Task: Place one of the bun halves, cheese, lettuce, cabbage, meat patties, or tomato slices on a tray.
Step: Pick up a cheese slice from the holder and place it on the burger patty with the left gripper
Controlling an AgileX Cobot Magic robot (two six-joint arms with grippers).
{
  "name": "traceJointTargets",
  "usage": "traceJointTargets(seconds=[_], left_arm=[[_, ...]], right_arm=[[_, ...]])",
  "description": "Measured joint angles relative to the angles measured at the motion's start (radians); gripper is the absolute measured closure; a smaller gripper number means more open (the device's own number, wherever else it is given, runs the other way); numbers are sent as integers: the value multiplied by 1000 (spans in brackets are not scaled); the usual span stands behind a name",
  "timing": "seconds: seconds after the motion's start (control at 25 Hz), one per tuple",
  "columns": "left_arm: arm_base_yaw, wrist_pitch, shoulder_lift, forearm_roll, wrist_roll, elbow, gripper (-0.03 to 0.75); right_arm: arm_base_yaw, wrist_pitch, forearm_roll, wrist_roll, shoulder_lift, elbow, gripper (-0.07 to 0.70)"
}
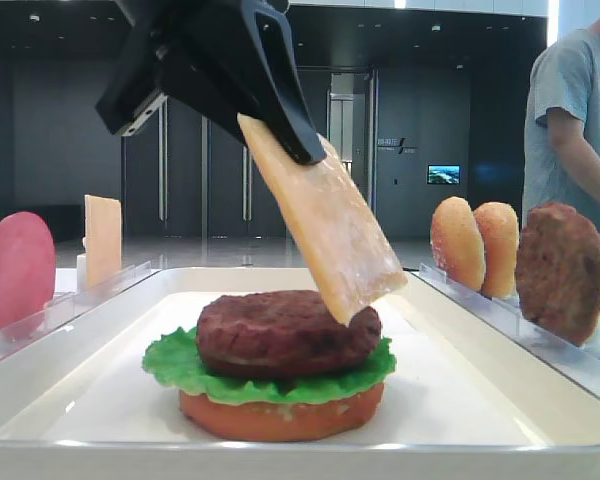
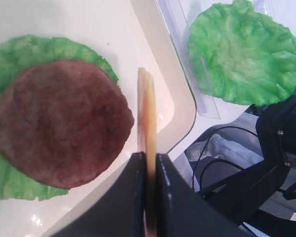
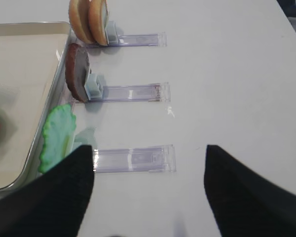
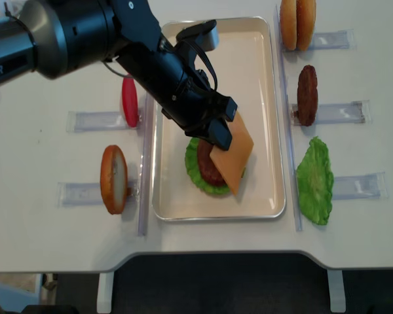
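My left gripper [image 4: 221, 127] is shut on the upper edge of a pale orange cheese [image 4: 234, 152] slice. The slice hangs slanted over the white tray [image 4: 262, 39], its lower corner just at the right side of a stack. That stack is a brown meat patty [image 1: 285, 330] on green lettuce [image 1: 180, 365] on a reddish-orange base. In the left wrist view the cheese [image 2: 146, 108] shows edge-on between the fingers, beside the patty [image 2: 59, 123]. My right gripper [image 3: 148, 168] is open over the bare table, right of the tray, with nothing in it.
Clear racks flank the tray. On the right stand two bun halves [image 4: 297, 23], a patty [image 4: 307, 95] and a lettuce leaf [image 4: 314, 180]. On the left are a red slice [image 4: 129, 101] and a bun half [image 4: 113, 178]. A person [image 1: 575, 110] stands at far right.
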Motion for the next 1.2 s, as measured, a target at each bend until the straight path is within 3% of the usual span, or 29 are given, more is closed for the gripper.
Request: traceJointTargets(seconds=[1.2], left_arm=[[14,-23,24,-36,51,5,692]], right_arm=[[0,0,0,0,0,0,166]])
